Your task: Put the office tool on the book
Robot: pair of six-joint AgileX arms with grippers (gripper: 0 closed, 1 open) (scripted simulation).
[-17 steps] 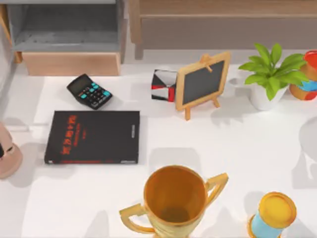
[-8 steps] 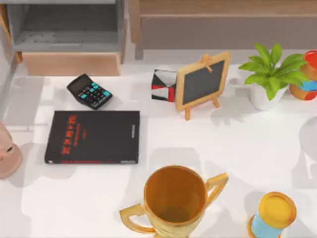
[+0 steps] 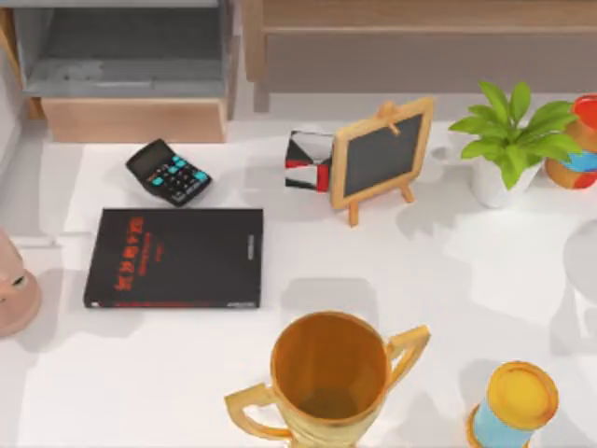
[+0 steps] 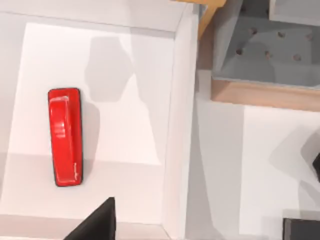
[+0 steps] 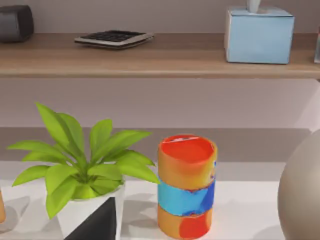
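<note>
The calculator point(image 3: 169, 172) lies on the counter point(image 3: 373, 261) just beside the book point(image 3: 174, 258). Neither gripper's state can be told; a red stapler point(image 4: 65, 136) lies below the left one.

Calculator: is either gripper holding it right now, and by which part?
Nothing holds it. The calculator lies flat on the table, behind the book, with no gripper at it. Whether the grippers are open or shut cannot be told.

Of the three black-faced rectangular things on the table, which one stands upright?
The chalkboard in its wooden frame, propped on little legs beside the potted plant. The calculator and the book both lie flat.
</note>
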